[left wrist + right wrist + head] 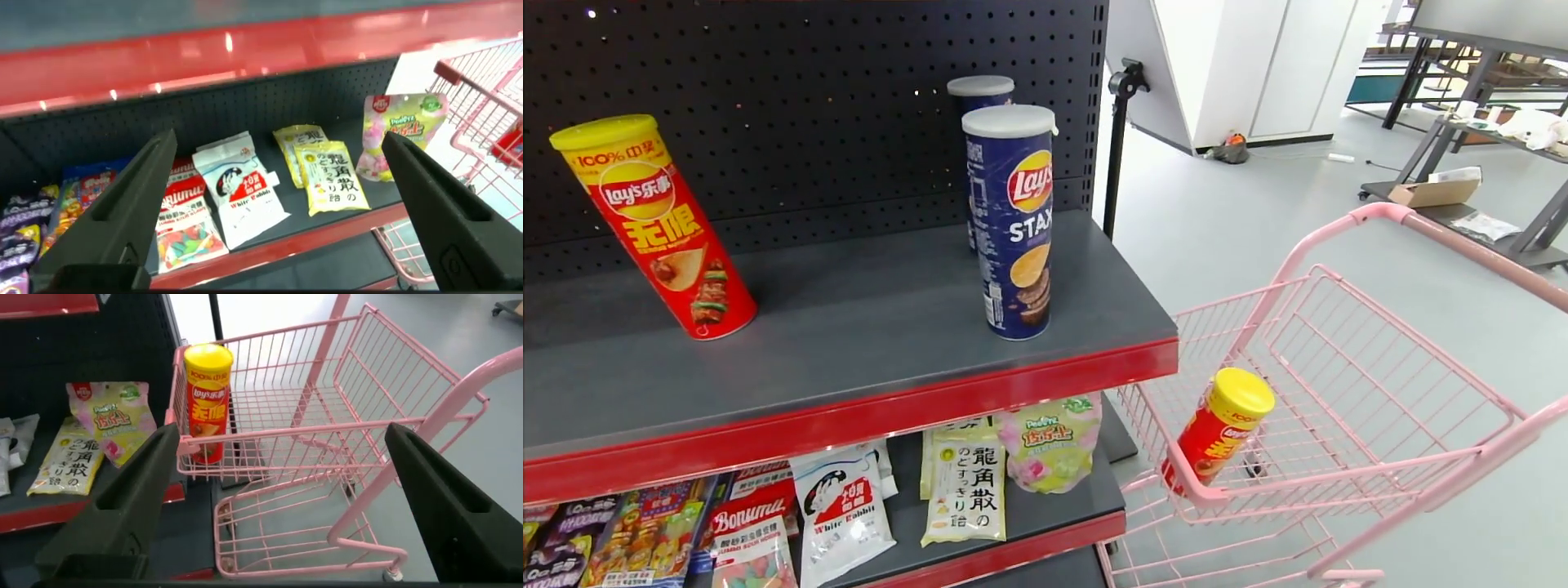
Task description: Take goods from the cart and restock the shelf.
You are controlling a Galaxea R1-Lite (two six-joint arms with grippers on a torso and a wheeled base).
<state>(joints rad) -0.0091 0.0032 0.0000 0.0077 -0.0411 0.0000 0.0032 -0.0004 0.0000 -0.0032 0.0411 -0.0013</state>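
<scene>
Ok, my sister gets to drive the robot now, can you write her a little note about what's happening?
Left gripper: open, empty, facing the snack bags on the lower shelf.
Right gripper: open, empty, facing the pink cart.
Top shelf: red can at the left, front blue can at the right, back blue can behind it.
Done: those three look stocked.
Left: the cart can stands in the cart's corner nearest the shelf; the right gripper is probably best placed to take it.
</scene>
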